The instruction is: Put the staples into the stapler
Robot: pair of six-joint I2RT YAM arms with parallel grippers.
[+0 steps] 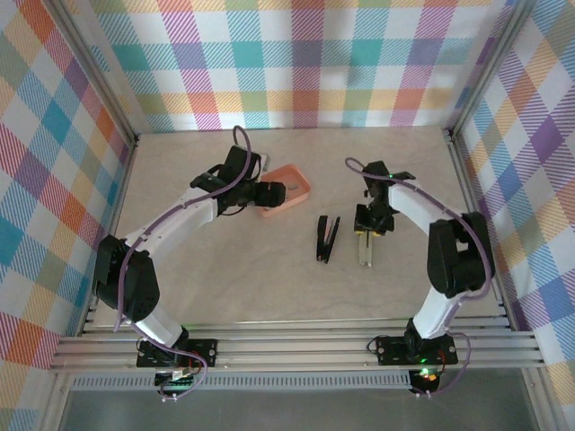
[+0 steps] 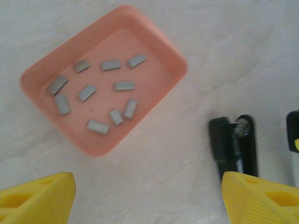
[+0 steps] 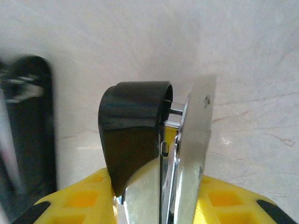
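Seemingly early in the job: loose in the salmon tray (image 2: 99, 144), all the staples (image 2: 124, 85), none lifted and none visibly in the black stapler (image 1: 326, 239), lying apparently hinged open on the bench (image 1: 225, 287) near the tray. Spread wide and empty above the tray, the left jaws; pinched on a second stapler, pale with a black cap, just right of the black one, the right jaws. Left to do, most likely: picking a strip, seating it in the channel, closing up.
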